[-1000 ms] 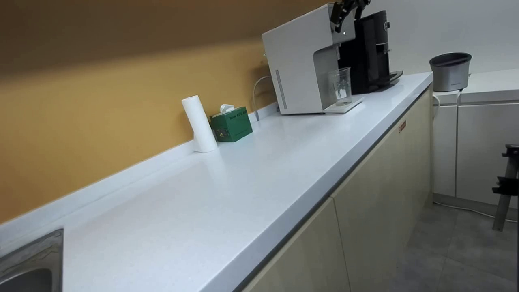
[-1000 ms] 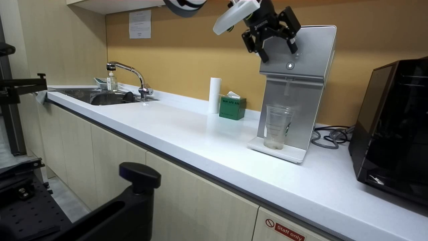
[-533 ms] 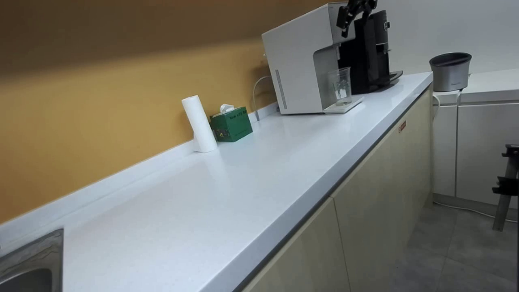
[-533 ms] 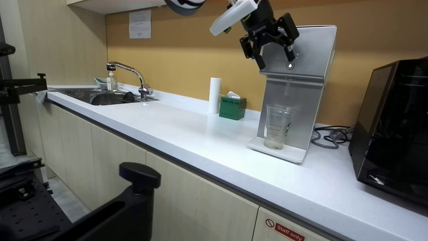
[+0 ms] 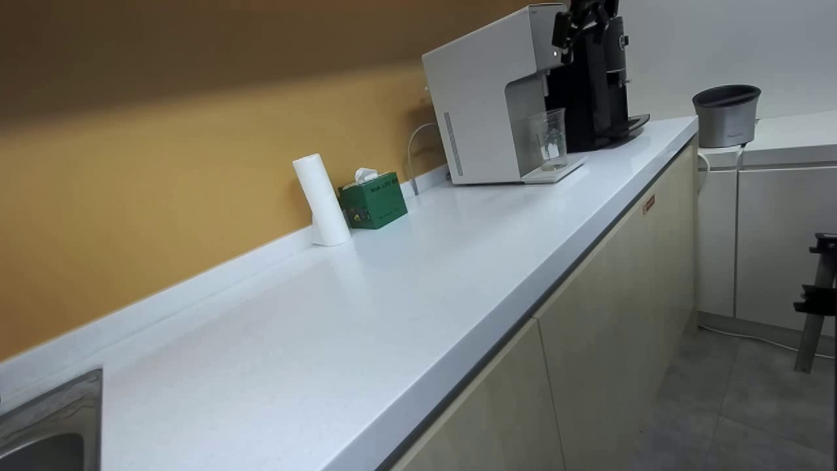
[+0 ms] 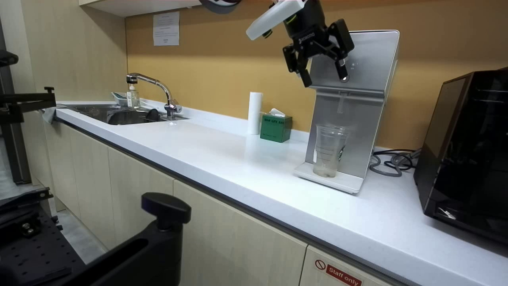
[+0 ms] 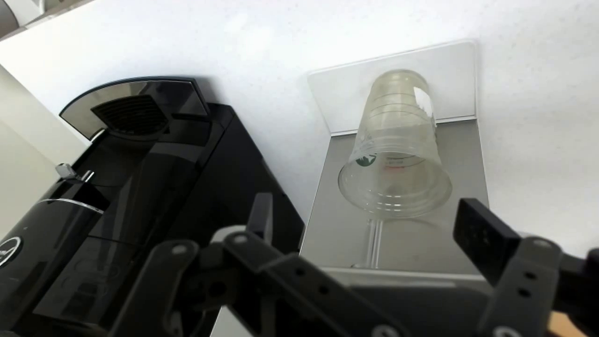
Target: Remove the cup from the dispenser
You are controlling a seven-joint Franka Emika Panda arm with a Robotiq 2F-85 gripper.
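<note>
ochre wall [image 5: 163, 183] | white counter [image 6: 206, 147] | pale cabinets [image 6: 238, 222] | grey floor [image 5: 719, 412]

1. Black, angular, two-fingered gripper [image 6: 325, 80], matte finish, jointed links each side.
2. Pale printed lettering [image 6: 306, 38] on its body, reads ROBOTIQ, small logo mark next to it.
3. Dark grey, flat, bar-shaped finger links [image 7: 529, 262], ends rounded, slightly blurred.
4. Small, round, dark holes [image 7: 300, 272] in pairs on those links.
5. Round, light grey screw heads [image 7: 240, 238] at link joints.
6. Black, block-shaped fingertip pads [image 7: 484, 238], flat faces, square edges.
7. Pale, rounded piece [image 7: 227, 232] behind one finger, too blurred to identify.
8. Black, rounded wrist section [image 6: 310, 16] joined to gripper; narrow yellow-green band [image 6: 291, 18] on it.
9. White, smooth, elongated housing [image 6: 274, 20] at wrist, rounded edges, stands out against the black.
</note>
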